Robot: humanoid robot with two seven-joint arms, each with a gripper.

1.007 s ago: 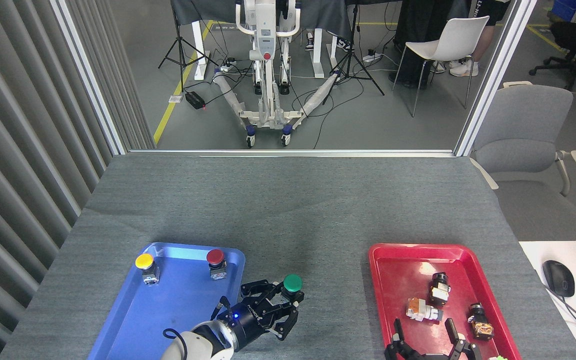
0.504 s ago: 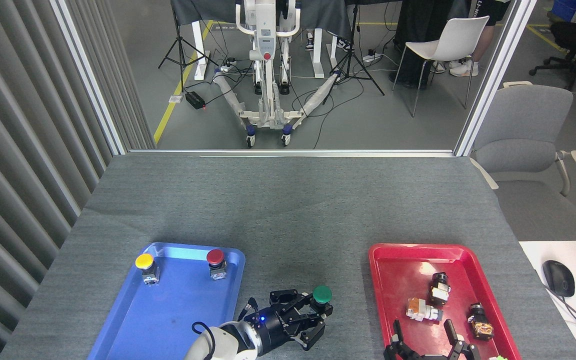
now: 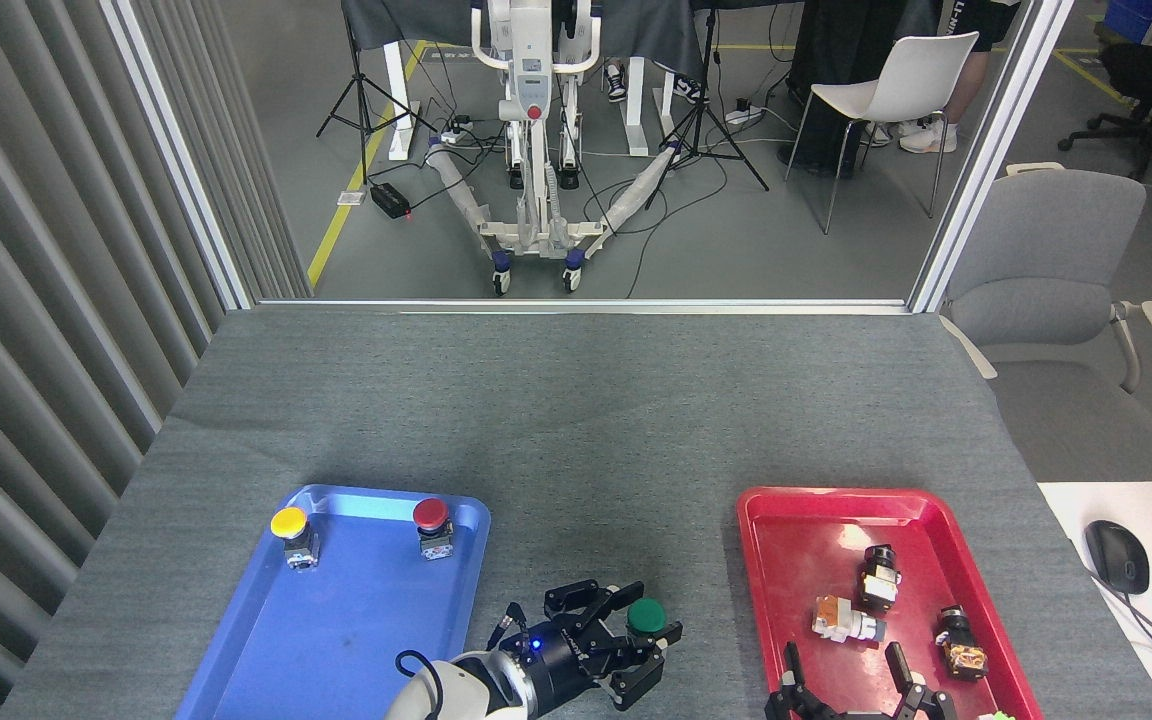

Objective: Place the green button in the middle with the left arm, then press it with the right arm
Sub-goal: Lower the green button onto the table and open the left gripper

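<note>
Left tool clamped on green button, between blue tray and red tray; right tool fingers apart over red tray. Grey cloth bench.

A robotics lab: a cloth-covered table bearing a blue tray and red tray faces a floor crowded with tripods, cables, a wheeled white rig and office chairs.

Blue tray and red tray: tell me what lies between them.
Head view: the left gripper, jaws closed on the green button, over grey cloth. Nothing else lies between the blue tray and red tray.
</note>
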